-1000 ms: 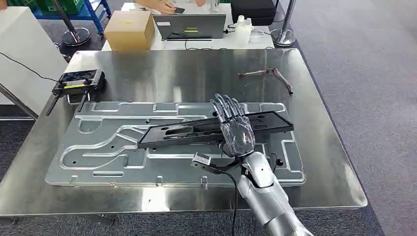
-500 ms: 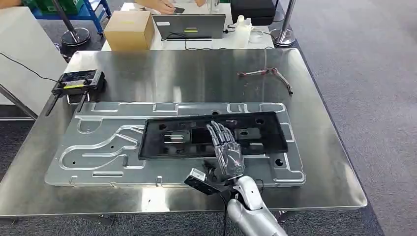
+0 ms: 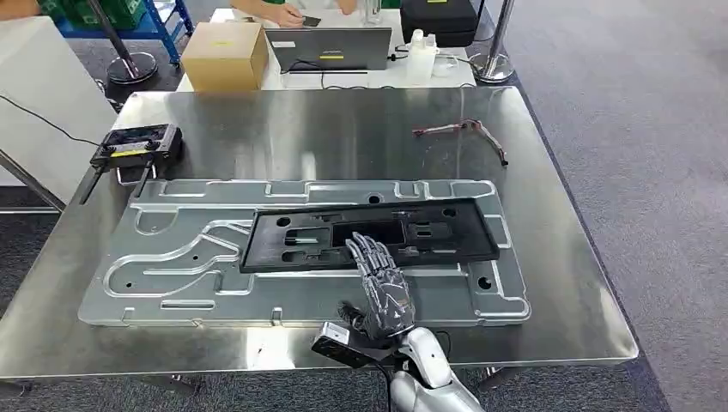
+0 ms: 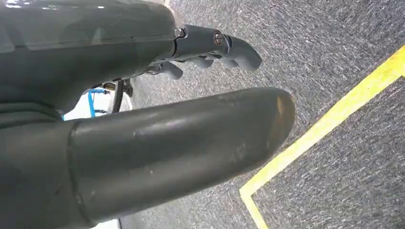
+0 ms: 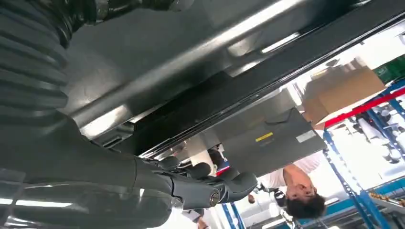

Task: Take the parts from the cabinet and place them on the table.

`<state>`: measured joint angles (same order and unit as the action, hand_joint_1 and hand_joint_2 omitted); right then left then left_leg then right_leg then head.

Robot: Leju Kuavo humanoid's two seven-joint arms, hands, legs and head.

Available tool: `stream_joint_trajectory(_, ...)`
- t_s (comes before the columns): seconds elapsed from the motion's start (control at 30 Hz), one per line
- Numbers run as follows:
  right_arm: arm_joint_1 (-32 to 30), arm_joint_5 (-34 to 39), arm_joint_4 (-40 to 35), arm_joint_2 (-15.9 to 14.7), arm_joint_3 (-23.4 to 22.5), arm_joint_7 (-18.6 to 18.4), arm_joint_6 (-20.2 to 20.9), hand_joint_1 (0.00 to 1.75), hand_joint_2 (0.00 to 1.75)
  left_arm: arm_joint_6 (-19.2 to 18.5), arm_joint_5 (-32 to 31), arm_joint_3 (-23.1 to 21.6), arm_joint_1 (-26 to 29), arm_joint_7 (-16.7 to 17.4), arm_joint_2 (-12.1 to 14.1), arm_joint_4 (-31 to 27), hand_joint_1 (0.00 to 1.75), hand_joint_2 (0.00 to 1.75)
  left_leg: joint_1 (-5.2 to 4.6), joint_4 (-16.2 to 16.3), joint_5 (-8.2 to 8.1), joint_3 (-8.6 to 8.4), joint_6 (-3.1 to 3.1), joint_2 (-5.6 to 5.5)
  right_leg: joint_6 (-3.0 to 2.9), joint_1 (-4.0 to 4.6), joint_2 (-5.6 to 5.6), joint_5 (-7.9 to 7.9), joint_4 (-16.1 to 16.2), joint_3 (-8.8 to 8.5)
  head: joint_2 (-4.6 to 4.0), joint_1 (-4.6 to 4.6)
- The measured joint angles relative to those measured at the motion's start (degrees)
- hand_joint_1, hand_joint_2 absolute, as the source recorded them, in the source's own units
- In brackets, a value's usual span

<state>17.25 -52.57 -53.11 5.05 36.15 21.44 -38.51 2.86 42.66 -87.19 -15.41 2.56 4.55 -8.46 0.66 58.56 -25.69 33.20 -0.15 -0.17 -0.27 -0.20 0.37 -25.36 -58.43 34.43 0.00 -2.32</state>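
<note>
On the steel table (image 3: pixel 567 283), atop the embossed metal sheet (image 3: pixel 172 283), the black part (image 3: pixel 464 232) lies flat, long axis running left to right, just ahead of my right hand (image 3: pixel 382 287), fingers spread and holding nothing; left hand (image 4: pixel 143 124) hangs away over carpet, also empty.

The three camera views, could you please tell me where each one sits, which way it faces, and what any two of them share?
Head view: high on the body, looking forward and down at the steel table and black part; right hand shows.
Left wrist view: behind the left hand, facing carpet with a yellow line.
Right wrist view: behind the right hand, facing the black part's edge.
Shared: head and right wrist views both show the black part, the laptop.
</note>
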Motion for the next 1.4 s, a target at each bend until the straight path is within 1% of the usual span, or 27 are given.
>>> stream_joint_trajectory(0.1, -0.5, 0.2, -1.2, -0.5, 0.7, 0.0, -0.3, 0.0, 1.75, 0.0, 0.1, 0.0, 0.1, 0.0, 0.0, 0.0, 0.0, 0.0, 0.0, 0.0, 0.0, -0.04, 0.0, -0.01, 0.0, 0.0, 0.0, 0.0, 0.0, -0.05, 0.0, 0.0)
stream_joint_trajectory(0.23, -2.0, 0.6, -5.2, -1.6, 1.2, -0.1, -0.7, 0.0, 1.75, -0.1, 0.5, 0.0, 0.1, 0.0, 0.0, 0.0, 0.0, 0.0, 0.0, 0.0, 0.0, -0.01, 0.0, -0.02, 0.0, -0.01, -0.02, 0.0, 0.0, -0.06, 0.0, 0.0)
stream_joint_trajectory(0.33, -4.0, 0.0, -10.8, -3.2, 2.3, -0.9, 0.8, 0.0, 1.75, -0.1, 0.9, 0.0, 0.2, -0.1, 0.0, 0.0, 0.0, 0.0, 0.0, 0.0, 0.0, 0.09, 0.01, -0.04, 0.0, -0.01, -0.04, 0.0, 0.0, 0.0, 0.0, 0.0)
stream_joint_trajectory(0.47, -6.2, -2.1, -18.4, -5.4, 3.9, -1.4, 0.5, 0.0, 1.75, 0.1, 1.6, 0.0, 0.5, -0.3, 0.0, 0.0, 0.0, 0.0, -0.01, 0.0, 0.0, 0.14, 0.01, -0.04, 0.01, -0.02, -0.04, 0.0, 0.0, 0.06, 0.0, 0.0)
stream_joint_trajectory(0.6, -7.3, -2.6, -23.3, -6.9, 4.7, -1.6, 0.3, 0.0, 1.75, 0.1, 1.7, 0.0, 0.6, -0.3, 0.1, 0.0, 0.0, 0.0, -0.01, 0.0, -0.02, 0.16, 0.02, -0.04, 0.01, -0.01, -0.04, -0.01, 0.0, 0.08, 0.0, 0.0)
stream_joint_trajectory(0.87, -8.1, -3.1, -27.6, -8.5, 5.4, -1.6, -0.3, 0.0, 1.75, 0.2, 1.7, 0.0, 0.7, -0.4, 0.1, 0.0, 0.0, 0.0, -0.01, 0.0, -0.02, 0.17, 0.02, -0.04, 0.01, -0.01, -0.04, -0.01, 0.0, 0.09, 0.0, 0.0)
stream_joint_trajectory(1.0, -8.2, -3.6, -31.2, -9.8, 5.5, -1.6, -1.2, 0.0, 1.75, 0.2, 1.9, 0.0, 0.8, -0.4, 0.1, 0.0, 0.0, 0.0, -0.01, 0.0, -0.01, 0.17, 0.02, -0.04, 0.01, -0.01, -0.04, 0.0, 0.0, 0.08, 0.0, 0.0)
stream_joint_trajectory(1.2, -8.2, -5.0, -36.6, -11.5, 5.4, -1.6, -1.5, 0.0, 1.75, 0.2, 2.3, 0.0, 0.8, -0.6, 0.1, 0.0, 0.0, 0.0, -0.01, 0.0, -0.02, 0.17, 0.02, -0.04, 0.02, -0.02, -0.04, 0.0, 0.0, 0.09, 0.0, 0.0)
stream_joint_trajectory(1.4, -8.2, -5.2, -39.0, -12.5, 5.4, -1.6, -1.5, 0.0, 1.75, 0.2, 2.4, 0.0, 0.9, -0.6, 0.1, 0.0, 0.0, 0.0, -0.01, 0.0, -0.02, 0.19, 0.03, -0.04, 0.02, -0.01, -0.04, -0.01, 0.0, 0.1, 0.0, 0.0)
